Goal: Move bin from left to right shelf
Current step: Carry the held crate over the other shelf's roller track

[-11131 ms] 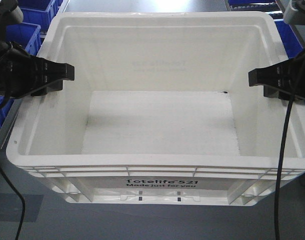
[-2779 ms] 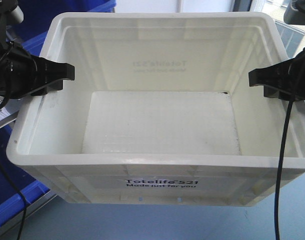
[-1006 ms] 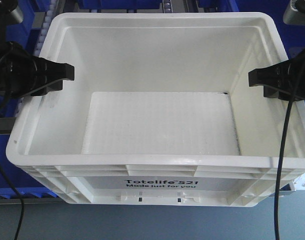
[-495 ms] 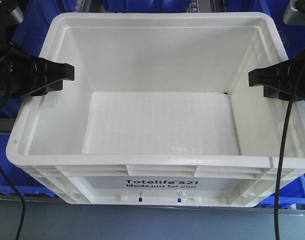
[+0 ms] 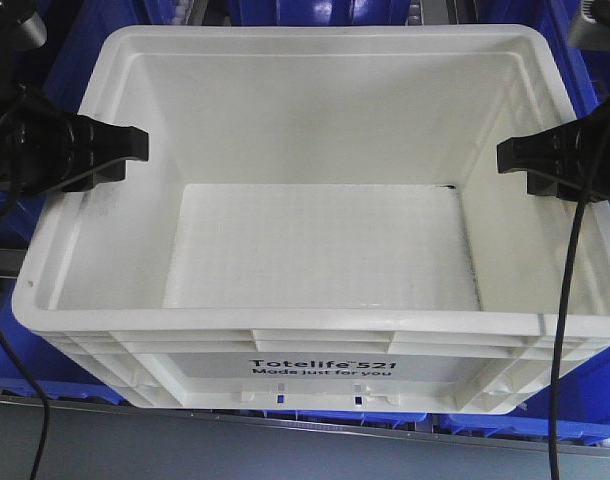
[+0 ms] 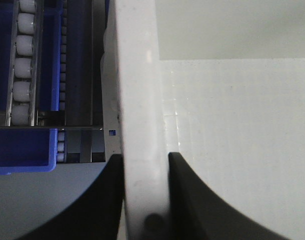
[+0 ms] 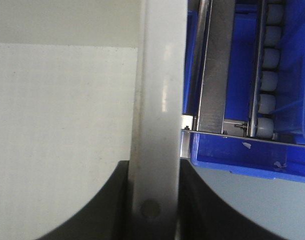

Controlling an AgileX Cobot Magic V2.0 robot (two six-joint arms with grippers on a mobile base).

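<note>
A white bin [image 5: 315, 345] fills the middle of the frame, held between two claws. The left gripper [image 5: 133, 148] pinches the left wall's rim and the right gripper [image 5: 505, 160] pinches the right wall's rim, each clamped tight on the plastic. Crowding the top, sides and lower right are blue bins [image 5: 575, 400]. White roller rails [image 6: 23, 65] run just beside both walls. A grey surface [image 5: 185, 450] lies along the bottom.

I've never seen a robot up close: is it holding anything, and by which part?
Yes, the white bin. The left gripper clamps its left side rim and the right gripper its right side rim, one finger inside and one outside each wall.
</note>
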